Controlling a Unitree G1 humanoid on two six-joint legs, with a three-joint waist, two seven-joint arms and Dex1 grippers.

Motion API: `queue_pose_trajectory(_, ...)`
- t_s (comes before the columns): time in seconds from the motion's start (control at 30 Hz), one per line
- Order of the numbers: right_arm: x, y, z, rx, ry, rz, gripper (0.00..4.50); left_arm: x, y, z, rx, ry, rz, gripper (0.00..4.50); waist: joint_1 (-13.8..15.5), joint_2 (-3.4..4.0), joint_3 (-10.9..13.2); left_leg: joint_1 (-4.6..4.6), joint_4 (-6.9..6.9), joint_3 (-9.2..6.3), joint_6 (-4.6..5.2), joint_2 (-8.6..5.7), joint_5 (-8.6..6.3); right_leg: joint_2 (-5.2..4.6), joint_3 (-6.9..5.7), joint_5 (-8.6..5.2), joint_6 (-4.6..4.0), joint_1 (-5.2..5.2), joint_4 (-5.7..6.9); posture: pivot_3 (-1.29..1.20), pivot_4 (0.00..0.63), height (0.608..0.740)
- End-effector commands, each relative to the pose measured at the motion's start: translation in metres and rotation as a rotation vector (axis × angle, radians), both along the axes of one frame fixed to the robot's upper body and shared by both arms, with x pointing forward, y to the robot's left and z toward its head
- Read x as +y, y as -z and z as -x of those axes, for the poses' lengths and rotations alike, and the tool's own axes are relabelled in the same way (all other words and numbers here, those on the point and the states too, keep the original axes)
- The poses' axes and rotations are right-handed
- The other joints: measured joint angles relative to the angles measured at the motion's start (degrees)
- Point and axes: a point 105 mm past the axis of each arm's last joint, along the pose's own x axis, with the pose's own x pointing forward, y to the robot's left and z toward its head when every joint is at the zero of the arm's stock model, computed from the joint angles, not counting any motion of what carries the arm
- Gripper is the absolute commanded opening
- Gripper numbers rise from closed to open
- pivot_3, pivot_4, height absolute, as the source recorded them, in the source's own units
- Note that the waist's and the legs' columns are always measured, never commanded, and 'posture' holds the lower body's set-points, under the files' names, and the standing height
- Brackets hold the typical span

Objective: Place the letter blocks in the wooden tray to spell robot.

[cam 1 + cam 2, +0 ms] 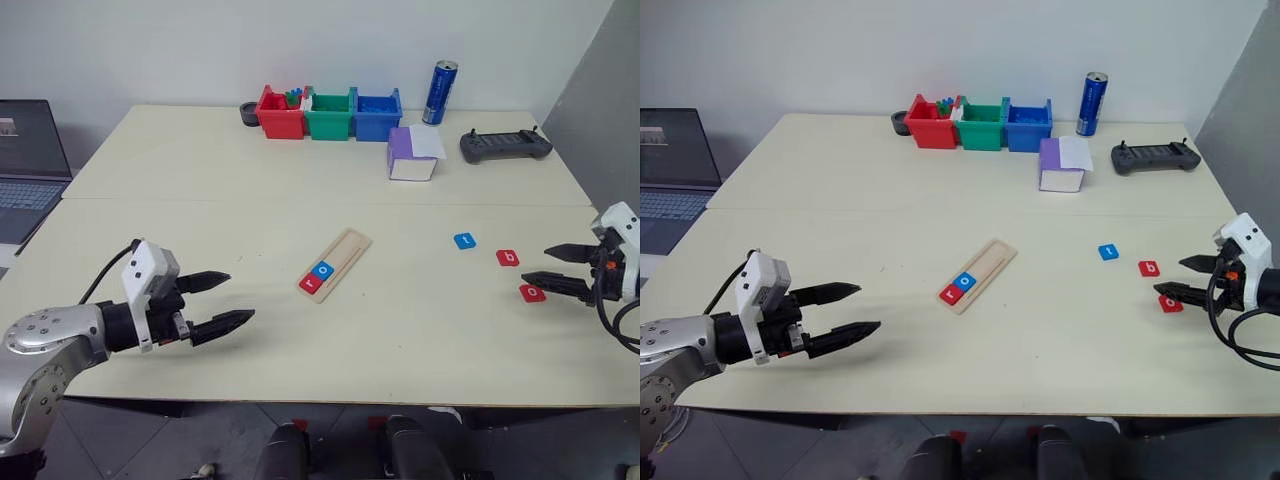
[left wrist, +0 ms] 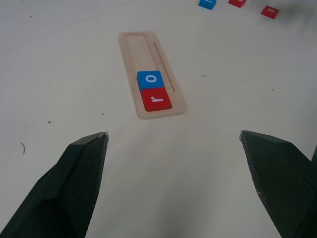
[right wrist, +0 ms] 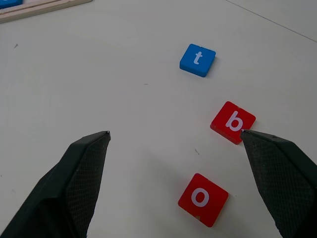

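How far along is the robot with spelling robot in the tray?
Done: the red r and blue o sit in the wooden tray. In hand: nothing; the left gripper and right gripper are open and empty. Left: the red b, red o and blue t lie loose on the table.

Pale cream table [image 1: 250, 170]; white wall [image 1: 200, 45] behind; grey floor.

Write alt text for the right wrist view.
Three letter blocks lie loose on a pale table: a blue t, a red b and a red o, with the open right end effector above them, empty. An end of the wooden tray shows at the far edge.
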Motion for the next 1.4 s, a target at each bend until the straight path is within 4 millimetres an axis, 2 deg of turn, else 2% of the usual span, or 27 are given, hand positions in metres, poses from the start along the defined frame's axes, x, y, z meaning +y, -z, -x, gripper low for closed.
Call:
queue_pose_trajectory(0.03, 0.002, -0.011, -0.003, -0.042, -0.018, 0.006, 4.47, 0.001, -0.008, 0.000, -0.035, -0.006, -0.026, 4.50, 0.0, 0.00, 0.0, 0.00, 0.00, 0.00, 0.00, 0.00, 0.00, 0.00, 0.00, 0.00, 0.00, 0.00, 0.00, 0.00, 0.150, 0.740)
queue_pose_trajectory(0.33, 0.005, -0.010, -0.001, -0.032, -0.033, 0.008, 4.47, -0.011, -0.018, -0.006, -0.059, 0.015, 0.028, 4.50, 0.0, 0.00, 0.0, -0.01, 0.01, 0.00, 0.00, 0.00, 0.00, 0.00, 0.00, 0.00, 0.00, 0.00, 0.00, 0.00, 0.150, 0.740)
queue_pose_trajectory(0.5, 0.021, -0.016, -0.002, -0.062, -0.092, -0.027, 4.47, -0.018, -0.012, -0.015, -0.058, 0.031, -0.010, 4.50, 0.0, 0.00, 0.0, 0.00, 0.01, 0.00, 0.00, 0.00, 0.00, 0.00, 0.00, 0.01, 0.00, 0.00, 0.01, 0.00, 0.150, 0.740)
queue_pose_trajectory(0.7, 0.021, -0.017, -0.004, -0.066, -0.088, -0.001, 4.47, -0.026, -0.003, -0.025, -0.033, 0.072, -0.076, 4.50, 0.0, 0.00, 0.0, -0.01, 0.02, 0.00, 0.00, 0.00, 0.00, 0.00, 0.00, 0.01, 0.01, 0.00, 0.02, 0.00, 0.150, 0.740)
queue_pose_trajectory(0.9, 0.030, -0.018, -0.008, -0.077, -0.119, -0.002, 4.47, -0.043, 0.008, -0.048, -0.036, 0.088, -0.141, 4.50, 0.0, 0.00, 0.0, -0.02, 0.03, 0.00, 0.00, -0.01, 0.00, 0.01, 0.00, 0.01, 0.02, 0.00, 0.02, 0.00, 0.150, 0.740)
queue_pose_trajectory(1.0, 0.045, -0.018, -0.007, -0.076, -0.181, -0.005, 4.47, -0.053, 0.013, -0.056, -0.028, 0.085, -0.142, 4.50, 0.0, 0.00, 0.0, -0.03, 0.03, 0.00, 0.00, -0.02, 0.00, 0.01, 0.01, 0.04, -0.01, 0.00, 0.01, 0.00, 0.150, 0.740)
queue_pose_trajectory(1.17, 0.095, -0.021, -0.001, -0.090, -0.367, -0.069, 4.47, -0.060, 0.031, -0.060, 0.005, 0.081, -0.211, 4.50, -0.3, 0.00, 0.0, -0.01, 0.03, 0.00, 0.00, -0.01, 0.00, 0.04, 0.03, 0.07, -0.09, 0.00, 0.01, 0.00, 0.150, 0.740)
queue_pose_trajectory(1.4, 0.129, -0.016, -0.009, -0.100, -0.454, -0.086, 4.47, -0.071, 0.046, -0.065, 0.039, 0.046, -0.223, 4.50, 0.1, -0.01, 0.0, -0.07, 0.10, -0.02, -0.01, -0.01, 0.01, 0.02, 0.00, 0.02, 0.03, 0.00, 0.02, 0.00, 0.150, 0.740)
